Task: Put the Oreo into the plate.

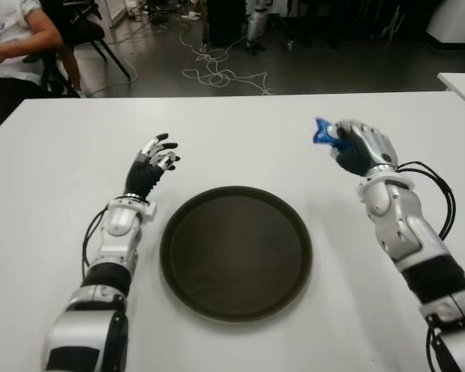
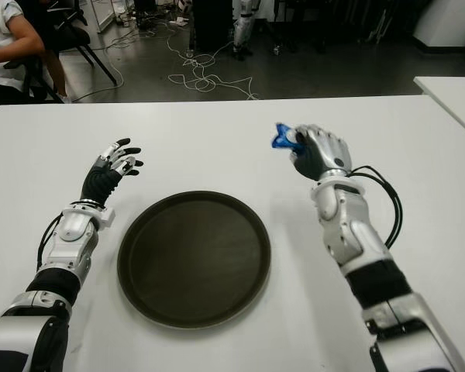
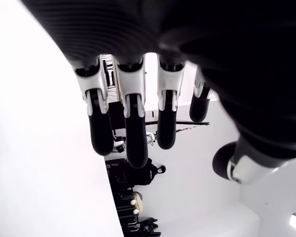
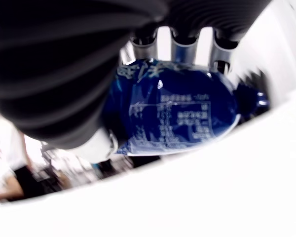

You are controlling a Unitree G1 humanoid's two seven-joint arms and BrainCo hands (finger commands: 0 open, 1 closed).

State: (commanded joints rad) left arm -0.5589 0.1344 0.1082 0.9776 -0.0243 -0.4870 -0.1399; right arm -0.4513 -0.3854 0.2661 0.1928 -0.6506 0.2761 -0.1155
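A blue Oreo packet [image 1: 323,134] sticks out of my right hand [image 1: 355,147], whose fingers are curled around it; the right wrist view shows the packet [image 4: 180,111] filling the palm. That hand is raised above the white table [image 1: 240,139], to the right of and beyond the plate. The round dark brown plate [image 1: 235,252] lies on the table in front of me, nothing in it. My left hand [image 1: 153,159] shows just left of the plate's far edge, fingers [image 3: 130,123] spread and holding nothing.
A person in a white top [image 1: 12,39] sits at the far left beyond the table. Cables [image 1: 217,74] lie on the dark floor behind. Another white table's corner [image 1: 461,81] shows at the far right.
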